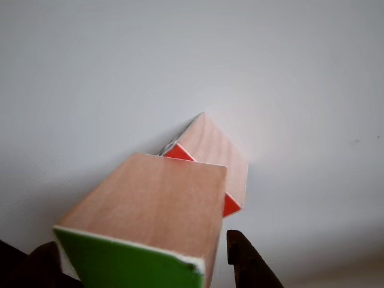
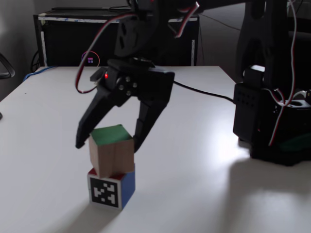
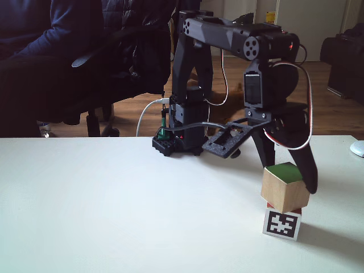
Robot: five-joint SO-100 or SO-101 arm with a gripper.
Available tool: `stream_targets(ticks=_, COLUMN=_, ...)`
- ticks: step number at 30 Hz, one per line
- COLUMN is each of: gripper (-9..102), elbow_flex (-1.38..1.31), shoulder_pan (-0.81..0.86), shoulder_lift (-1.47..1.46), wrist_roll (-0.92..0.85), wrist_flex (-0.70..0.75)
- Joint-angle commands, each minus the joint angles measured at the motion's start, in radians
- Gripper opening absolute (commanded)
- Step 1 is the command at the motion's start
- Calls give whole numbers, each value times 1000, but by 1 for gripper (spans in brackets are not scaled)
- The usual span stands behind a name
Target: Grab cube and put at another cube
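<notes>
Green-faced cube (image 1: 150, 210) is filling the foreground of the other view, its green face at the bottom edge and a plain wooden side turned up, with dark fingertips (image 1: 246, 258) showing at either lower corner, the right one standing apart from the wood by a thin gap. Just past it the another cube (image 1: 213, 150) is peeking out underneath, red-orange corners visible, turned at an angle to the upper one. In a fixed view, going left to right, the cube (image 2: 112, 150) is sitting on top of the another cube (image 2: 127, 187), which is showing a black-and-white marker face and a blue side; the stack is sitting on the white table (image 2: 194, 184), the gripper (image 2: 109, 143) is straddling the top block with jaws spread wide and not pressing it, and the arm base (image 2: 267, 116) is standing well to the right. In another fixed view a dark chair (image 3: 85, 62) is standing at left behind the table (image 3: 114, 205), the arm base (image 3: 182, 131) is at centre, and the gripper (image 3: 290, 182) is hanging open around the cube (image 3: 284, 187), stacked askew on the another cube (image 3: 281, 223) at right
</notes>
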Motion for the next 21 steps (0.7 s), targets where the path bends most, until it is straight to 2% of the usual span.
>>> stream_targets(ticks=1, gripper=44, elbow_flex=-35, shoulder_pan=-11, shoulder_lift=94, wrist_roll=17, wrist_flex=52)
stream_targets(ticks=4, gripper=44, elbow_flex=28, shoulder_pan=-48, shoulder_lift=279, wrist_roll=43, wrist_flex=106)
stream_targets(ticks=7, gripper=43, elbow_flex=199, shoulder_pan=-74, shoulder_lift=592, wrist_roll=57, wrist_flex=103)
stream_targets(ticks=11, gripper=38, elbow_flex=578, shoulder_pan=41, shoulder_lift=1000, wrist_roll=5, wrist_flex=-46)
stream_targets(ticks=13, gripper=27, elbow_flex=787, shoulder_pan=149, shoulder_lift=1190, wrist_roll=-35, wrist_flex=-167)
stream_targets(ticks=14, gripper=13, elbow_flex=876, shoulder_pan=206, shoulder_lift=1275, wrist_roll=-28, wrist_flex=-219)
stream_targets(ticks=15, gripper=4, elbow_flex=959, shoulder_pan=259, shoulder_lift=1348, wrist_roll=-2, wrist_flex=-267)
stream_targets(ticks=16, gripper=0, elbow_flex=1028, shoulder_pan=284, shoulder_lift=1408, wrist_roll=-17, wrist_flex=-301)
stream_targets(ticks=21, gripper=0, elbow_flex=1173, shoulder_pan=322, shoulder_lift=1451, wrist_roll=-48, wrist_flex=-337)
